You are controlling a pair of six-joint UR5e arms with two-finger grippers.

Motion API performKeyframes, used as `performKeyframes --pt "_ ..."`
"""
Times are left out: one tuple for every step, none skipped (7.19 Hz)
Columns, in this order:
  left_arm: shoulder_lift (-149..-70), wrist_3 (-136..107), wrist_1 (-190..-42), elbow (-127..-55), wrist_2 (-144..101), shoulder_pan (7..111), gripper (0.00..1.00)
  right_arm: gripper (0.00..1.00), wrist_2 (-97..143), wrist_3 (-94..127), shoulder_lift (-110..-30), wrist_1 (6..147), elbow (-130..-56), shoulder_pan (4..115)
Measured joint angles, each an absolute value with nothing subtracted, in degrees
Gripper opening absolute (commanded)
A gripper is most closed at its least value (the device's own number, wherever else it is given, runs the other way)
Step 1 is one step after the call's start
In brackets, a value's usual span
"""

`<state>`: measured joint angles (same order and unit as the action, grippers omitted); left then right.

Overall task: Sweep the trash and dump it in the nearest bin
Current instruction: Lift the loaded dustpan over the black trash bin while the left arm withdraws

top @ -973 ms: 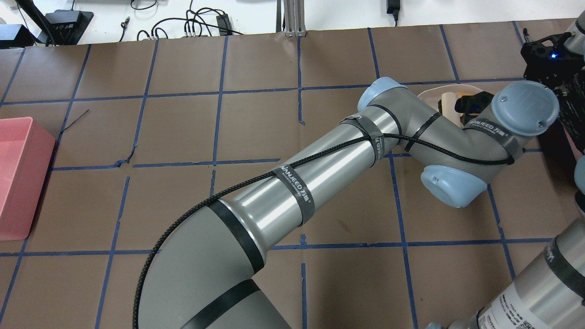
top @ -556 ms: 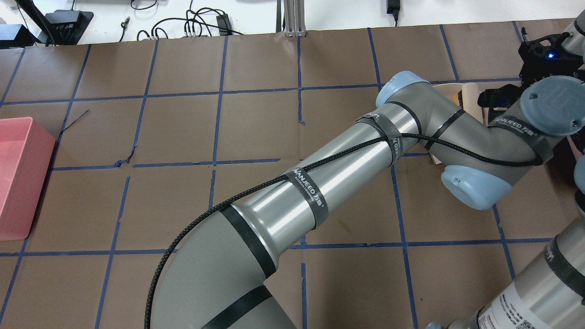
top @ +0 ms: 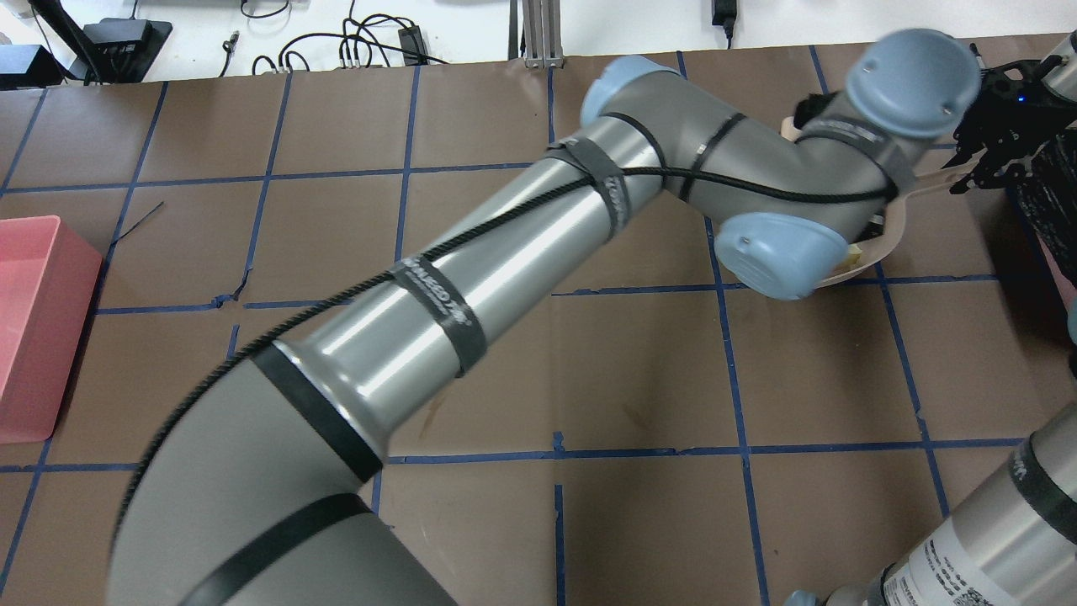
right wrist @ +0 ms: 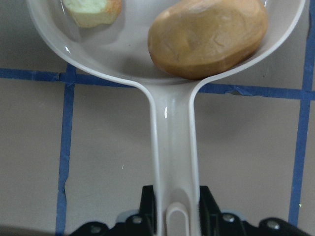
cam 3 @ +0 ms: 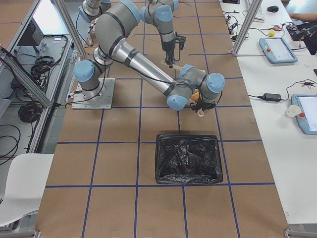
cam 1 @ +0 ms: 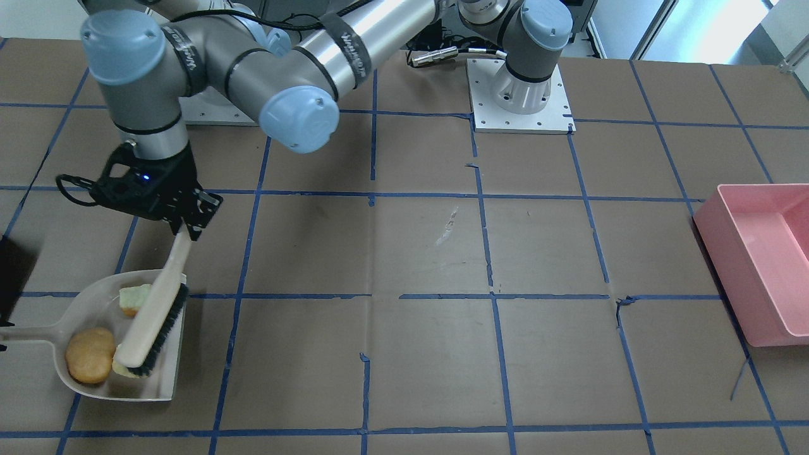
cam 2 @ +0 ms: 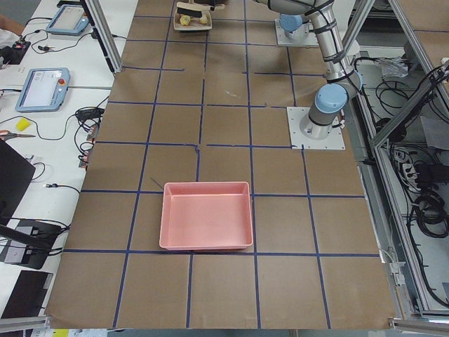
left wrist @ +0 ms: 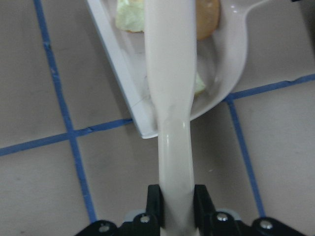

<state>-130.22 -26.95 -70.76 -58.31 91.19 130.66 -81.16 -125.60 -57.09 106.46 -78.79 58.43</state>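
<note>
The white dustpan lies at the table's right end. It holds the tan-brown roll, a pale chunk and a second chunk half hidden under the brush. My left gripper is shut on the brush handle, with the bristles inside the pan. My right gripper is shut on the dustpan handle. The roll and one chunk show in the right wrist view. In the overhead view the left arm hides most of the pan.
A black-lined trash bin stands close to the dustpan at the right end of the table. A pink bin stands at the far left end; it also shows in the overhead view. Blue tape lines cross the brown table cover.
My left arm's wrist first moved right, then swung toward the far edge of the table. The dustpan is still in about the same place under the arm.
</note>
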Motion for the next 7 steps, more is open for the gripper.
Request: performKeyframes --pt "-125.4 -23.0 -71.8 -63.9 90.3 126.1 0.00 0.00 -78.8 -125.7 -57.6 104.4 -78.5 56.2" --pt "-119.9 -20.2 -73.7 -69.5 89.9 121.7 0.00 0.00 -75.4 -125.8 -58.8 101.1 -78.0 53.2" --pt "-114.6 -18.7 -75.7 -75.5 89.8 118.0 0.00 0.00 -71.5 -126.2 -60.3 97.4 -77.7 49.8" --pt "-109.1 -18.0 -76.7 -82.5 89.9 115.5 0.00 0.00 -66.7 -126.9 -61.3 93.4 -77.4 45.4" --pt "-103.6 -17.5 -76.8 -89.6 90.0 113.8 0.00 0.00 -62.6 -127.3 -61.8 89.1 -76.9 41.3" --pt "-98.0 -17.6 -76.6 -96.4 90.1 112.6 0.00 0.00 -60.4 -127.4 -61.9 85.5 -75.5 37.5" --pt "-93.3 -18.4 -76.4 -102.2 90.1 111.9 0.00 0.00 -59.8 -127.2 -61.3 82.8 -72.4 33.7"
